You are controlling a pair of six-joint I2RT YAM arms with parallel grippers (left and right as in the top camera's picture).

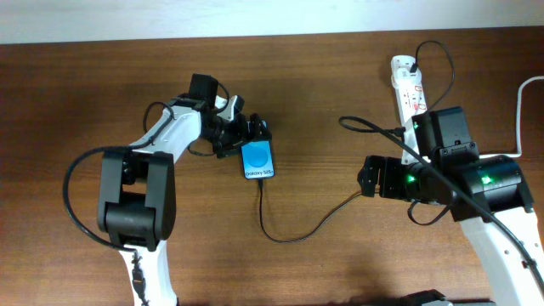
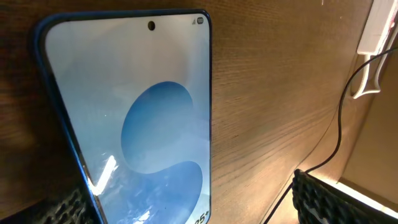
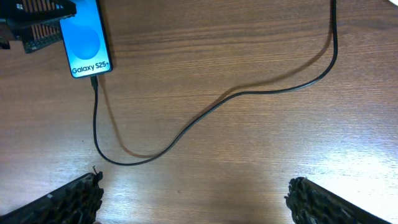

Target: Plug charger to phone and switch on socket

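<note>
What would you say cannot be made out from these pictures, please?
Socket switches: overhead, too small to read; right arm covers its near end.
Charger tip at the phone: right wrist, too small to tell if fully seated.
Phone's lower end: left wrist, cut off by the bottom edge.

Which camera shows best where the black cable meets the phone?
The right wrist view: the tip of the black cable meets the phone at its bottom edge, under the Galaxy lettering. Overhead shows that joint, but tiny. The left wrist view cuts off that end of the phone, catching only cable farther off.
</note>
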